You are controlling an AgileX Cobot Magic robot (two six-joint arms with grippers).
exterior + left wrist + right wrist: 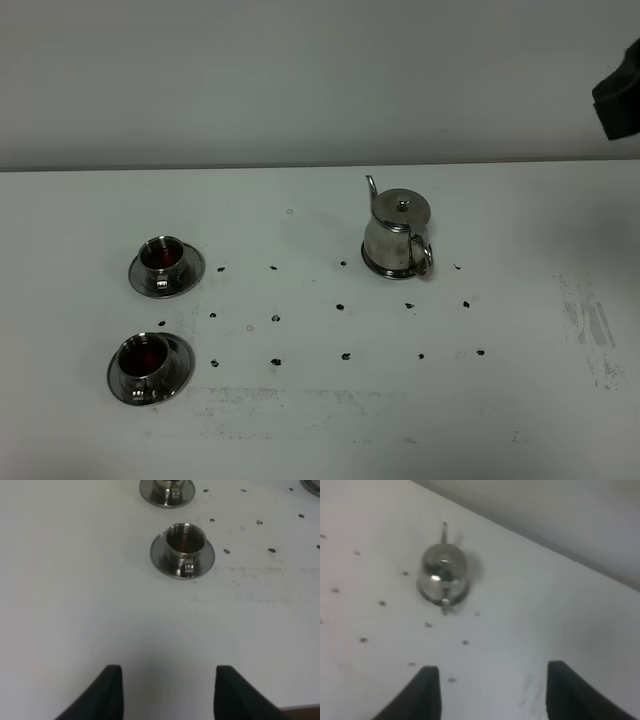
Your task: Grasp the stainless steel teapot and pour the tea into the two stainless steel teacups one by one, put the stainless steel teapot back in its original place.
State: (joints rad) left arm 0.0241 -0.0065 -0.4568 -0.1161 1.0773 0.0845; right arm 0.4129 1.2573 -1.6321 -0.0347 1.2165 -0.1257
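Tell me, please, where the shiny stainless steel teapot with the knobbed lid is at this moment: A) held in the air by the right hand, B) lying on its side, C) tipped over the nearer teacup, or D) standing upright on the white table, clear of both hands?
D: the shiny stainless steel teapot stands upright on the white table, and the right hand is open and empty, well away from it.

We see v. little of the robot — mostly matte black. Left gripper (167, 692): two black fingers (102, 695), smooth, tapering to blunt rounded tips; no screws, cables or markings visible. Right gripper (490, 695): same black wedge-shaped fingers (570, 692), slightly blurred. In ext. high view, a dark boxy arm part (618, 95) at the edge — details unclear.
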